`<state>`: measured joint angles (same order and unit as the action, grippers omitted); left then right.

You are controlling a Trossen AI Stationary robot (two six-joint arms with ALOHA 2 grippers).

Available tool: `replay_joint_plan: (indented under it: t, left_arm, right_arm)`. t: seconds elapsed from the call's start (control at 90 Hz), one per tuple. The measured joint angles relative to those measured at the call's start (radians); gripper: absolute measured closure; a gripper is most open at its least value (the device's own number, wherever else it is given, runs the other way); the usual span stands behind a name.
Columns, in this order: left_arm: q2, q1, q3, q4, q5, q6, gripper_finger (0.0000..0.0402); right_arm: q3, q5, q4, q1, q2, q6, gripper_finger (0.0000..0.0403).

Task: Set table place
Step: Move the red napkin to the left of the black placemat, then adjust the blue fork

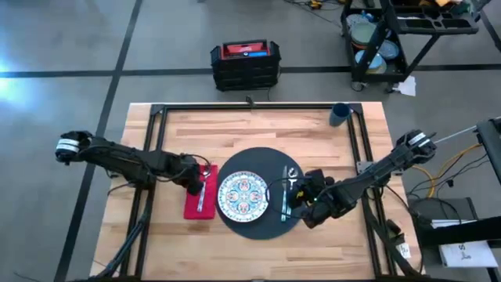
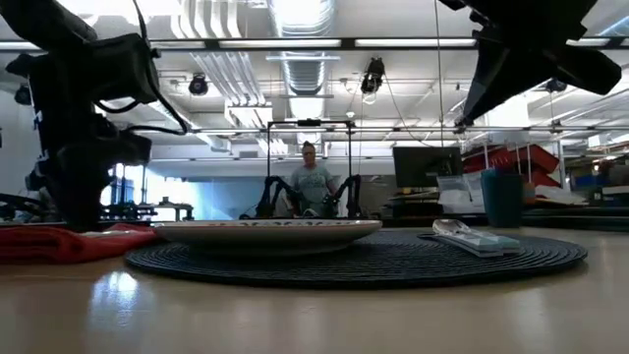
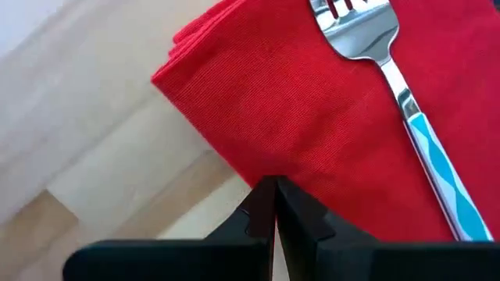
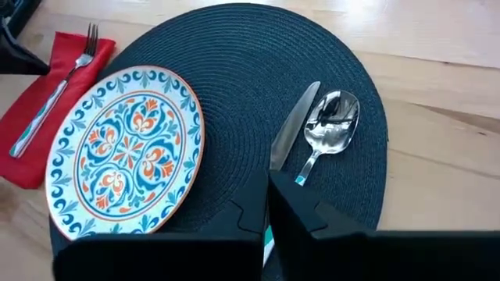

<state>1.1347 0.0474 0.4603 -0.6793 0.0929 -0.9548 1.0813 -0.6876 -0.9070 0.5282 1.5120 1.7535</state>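
A round dark mat (image 1: 262,223) lies mid-table with a patterned white plate (image 1: 243,195) on its left half. A knife (image 4: 293,129) and a spoon (image 4: 328,133) lie side by side on its right half. A red napkin (image 1: 192,205) lies left of the mat, and a fork (image 3: 406,109) rests on it. A dark blue cup (image 1: 340,114) stands at the far right. My left gripper (image 3: 273,187) is shut, low at the napkin's left edge. My right gripper (image 4: 269,183) is shut and stands over the knife's handle end; the low view shows that arm well above the table. My left gripper has its shut fingertips (image 3: 264,195) at the napkin's left edge (image 3: 234,168), coming in from the table's left and slanting down. I cannot tell whether they touch the cloth. The napkin lies flat on the table.
A black rail frame (image 1: 156,141) edges the tabletop. Bare wood shows along the near edge and the far part of the table. A person (image 2: 312,187) sits in the room beyond the far edge. A black crate (image 1: 245,64) stands on the floor behind the table.
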Motion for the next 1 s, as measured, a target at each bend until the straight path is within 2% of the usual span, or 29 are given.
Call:
replay_joint_plan:
  t: [0.433, 0.633, 0.756, 0.833, 1.0]
  left_arm:
    - [-0.047, 0.004, 0.030, -0.061, -0.004, 0.002, 0.0402]
    - [-0.068, 0.004, 0.071, -0.063, 0.056, 0.025, 0.0402]
    - [-0.068, 0.004, 0.093, -0.056, 0.027, 0.045, 0.0402]
    - [-0.069, 0.005, 0.100, -0.052, -0.014, -0.011, 0.0402]
    - [-0.068, 0.006, 0.100, -0.026, -0.015, -0.163, 0.0391]
  right_arm:
    - [0.000, -0.030, -0.003, 0.000, 0.000, 0.027, 0.0398]
    - [-0.004, -0.038, -0.004, 0.000, 0.000, 0.027, 0.0367]
    - [-0.005, -0.044, -0.003, 0.000, 0.000, 0.026, 0.0343]
    - [-0.005, -0.046, -0.003, 0.000, 0.001, 0.024, 0.0328]
    - [-0.006, -0.047, -0.003, 0.000, 0.002, 0.006, 0.0297]
